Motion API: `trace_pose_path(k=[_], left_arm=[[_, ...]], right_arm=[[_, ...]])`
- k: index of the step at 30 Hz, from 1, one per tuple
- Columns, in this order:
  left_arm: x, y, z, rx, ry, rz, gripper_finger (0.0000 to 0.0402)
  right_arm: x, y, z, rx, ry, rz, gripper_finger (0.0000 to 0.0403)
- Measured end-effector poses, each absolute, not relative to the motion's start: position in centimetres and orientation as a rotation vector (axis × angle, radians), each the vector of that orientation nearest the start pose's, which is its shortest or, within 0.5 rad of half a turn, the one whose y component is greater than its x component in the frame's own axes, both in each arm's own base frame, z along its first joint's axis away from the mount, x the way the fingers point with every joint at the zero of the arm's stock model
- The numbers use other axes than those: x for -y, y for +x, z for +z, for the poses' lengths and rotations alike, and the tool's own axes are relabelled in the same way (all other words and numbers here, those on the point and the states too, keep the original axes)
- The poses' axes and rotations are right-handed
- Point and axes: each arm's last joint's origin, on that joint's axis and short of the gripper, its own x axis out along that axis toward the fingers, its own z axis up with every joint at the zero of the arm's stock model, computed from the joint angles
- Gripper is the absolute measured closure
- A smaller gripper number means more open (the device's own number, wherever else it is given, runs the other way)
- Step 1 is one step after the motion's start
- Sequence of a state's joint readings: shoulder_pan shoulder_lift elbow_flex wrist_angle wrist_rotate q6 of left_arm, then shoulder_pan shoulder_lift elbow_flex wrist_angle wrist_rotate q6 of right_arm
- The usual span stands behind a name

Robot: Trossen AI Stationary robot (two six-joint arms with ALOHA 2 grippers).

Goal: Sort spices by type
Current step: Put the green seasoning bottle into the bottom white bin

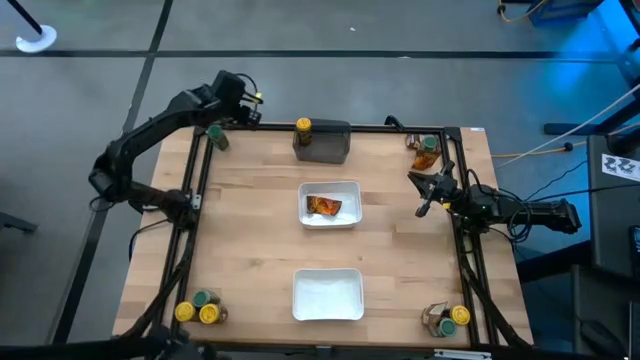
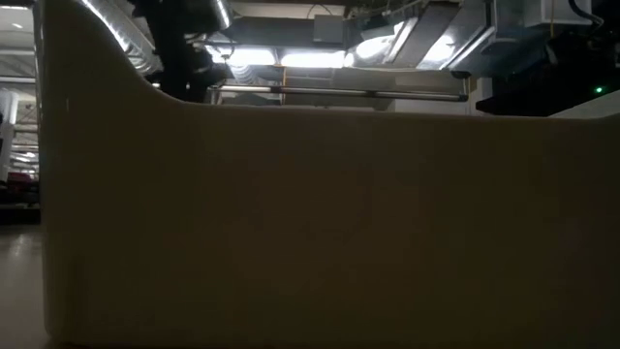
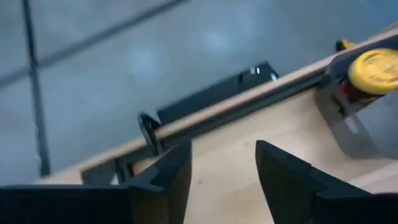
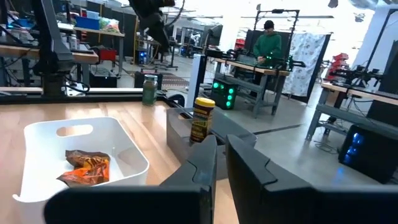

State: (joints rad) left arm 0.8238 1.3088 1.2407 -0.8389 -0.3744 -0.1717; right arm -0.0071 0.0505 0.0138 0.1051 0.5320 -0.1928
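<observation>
My left gripper (image 1: 243, 108) (image 3: 224, 165) hangs open over the table's far left corner, touching nothing. A green-lidded jar (image 1: 215, 136) (image 4: 148, 89) stands on the table just below it. A yellow-lidded jar (image 1: 303, 127) (image 3: 375, 70) (image 4: 203, 119) stands in the dark grey bin (image 1: 324, 146). An orange-brown sachet (image 1: 323, 206) (image 4: 84, 167) lies in the far white tray (image 1: 350, 190). My right gripper (image 1: 420, 195) (image 4: 221, 155) is by the right edge, pointing left at that tray, with only a slit between its fingers and nothing held.
The near white tray (image 1: 328, 296) holds nothing, and its wall (image 2: 310, 223) fills the low view. A green-lidded jar (image 1: 428, 143) and a sachet (image 1: 425, 159) sit at the far right corner. Jars cluster at the near left (image 1: 198, 310) and near right (image 1: 459, 316) corners.
</observation>
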Motion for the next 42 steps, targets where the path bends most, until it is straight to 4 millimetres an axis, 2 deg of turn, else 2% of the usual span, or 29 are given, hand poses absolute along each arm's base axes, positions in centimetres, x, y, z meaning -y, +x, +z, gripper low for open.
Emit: trace_pose_path(k=[4,8,12,15,23,27,31,38,42], left_arm=[[-17.7,18.3,33.6,-0.801,-0.244,1.167,0.0314],[-17.2,19.2,34.0,-0.747,-0.221,1.128,0.0379],[-17.7,19.2,34.4,-0.696,-0.209,1.143,0.0394],[-18.4,18.5,34.4,-0.691,-0.243,1.166,0.0358],[-19.3,17.4,34.2,-0.711,-0.277,1.199,0.0195],[-20.0,16.6,33.7,-0.744,-0.316,1.255,0.0137],[-20.8,16.0,32.8,-0.786,-0.388,1.317,0.0117],[-20.9,15.9,31.5,-0.855,-0.429,1.327,0.0124],[-21.4,15.5,29.7,-1.020,-0.476,1.363,0.0125]], right_arm=[[1.5,9.6,17.4,0.013,-0.171,-0.543,0.0366],[1.5,9.6,17.4,0.012,-0.171,-0.544,0.0365],[1.5,9.6,17.4,0.013,-0.170,-0.544,0.0365],[1.5,9.6,17.4,0.008,-0.171,-0.543,0.0366],[1.5,9.6,17.2,-0.011,-0.175,-0.541,0.0366],[1.5,9.6,17.2,-0.011,-0.174,-0.541,0.0365],[1.5,9.6,17.2,-0.011,-0.173,-0.541,0.0366],[1.5,9.6,17.2,-0.010,-0.173,-0.541,0.0366],[1.5,9.6,17.2,-0.010,-0.173,-0.541,0.0366]])
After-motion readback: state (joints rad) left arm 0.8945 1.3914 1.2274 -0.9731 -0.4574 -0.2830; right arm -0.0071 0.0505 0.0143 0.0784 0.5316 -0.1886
